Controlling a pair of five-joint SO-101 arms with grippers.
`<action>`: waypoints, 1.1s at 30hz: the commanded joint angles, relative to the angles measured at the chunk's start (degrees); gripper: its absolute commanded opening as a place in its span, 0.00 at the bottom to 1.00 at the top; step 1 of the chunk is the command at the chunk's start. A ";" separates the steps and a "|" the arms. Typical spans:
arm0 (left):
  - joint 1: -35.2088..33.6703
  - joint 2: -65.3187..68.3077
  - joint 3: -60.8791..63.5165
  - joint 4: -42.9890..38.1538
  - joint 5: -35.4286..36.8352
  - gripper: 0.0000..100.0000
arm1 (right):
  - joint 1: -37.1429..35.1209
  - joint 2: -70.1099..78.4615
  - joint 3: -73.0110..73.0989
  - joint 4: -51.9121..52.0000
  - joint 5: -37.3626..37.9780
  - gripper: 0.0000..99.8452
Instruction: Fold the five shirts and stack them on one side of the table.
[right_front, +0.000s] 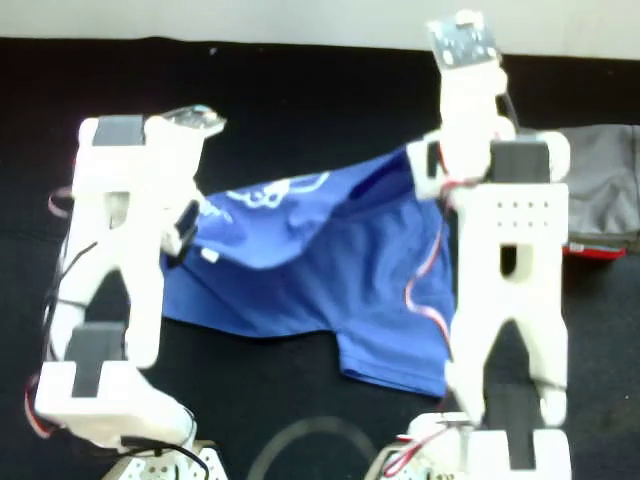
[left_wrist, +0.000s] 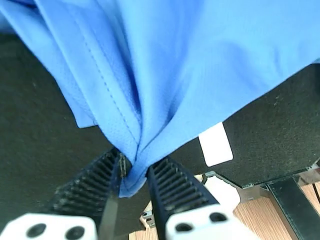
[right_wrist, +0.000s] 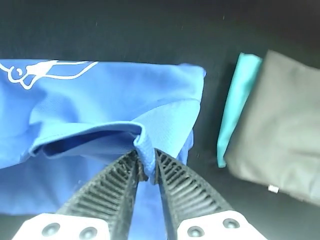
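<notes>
The left jaws are clamping on a bunched edge of the blue shirt (left_wrist: 200, 75), near its white label (left_wrist: 216, 144). The right jaws are pinching another fold of it. The shirt is stretching between the 2 arms over the black desk (right_front: 300, 80). Near the right arm, a folded grey shirt (right_wrist: 280, 140) is lying with a teal shirt (right_wrist: 237, 100) touching its edge.

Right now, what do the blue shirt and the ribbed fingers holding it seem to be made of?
Blue shirt: probably thin synthetic knit, matte; fine mesh weave and stitched seam show. Left gripper fingers: likely black plastic, matte; moulded ridges.
</notes>
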 joint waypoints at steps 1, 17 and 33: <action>0.66 -7.43 14.99 -6.59 0.09 0.01 | -0.04 -11.47 17.54 -6.46 -0.44 0.01; -0.92 -11.12 38.55 -20.04 0.26 0.23 | 2.15 -33.01 60.88 -26.86 -0.35 0.01; -10.42 -11.12 29.58 -14.33 2.64 0.20 | 2.15 -33.19 60.88 -26.86 -0.35 0.01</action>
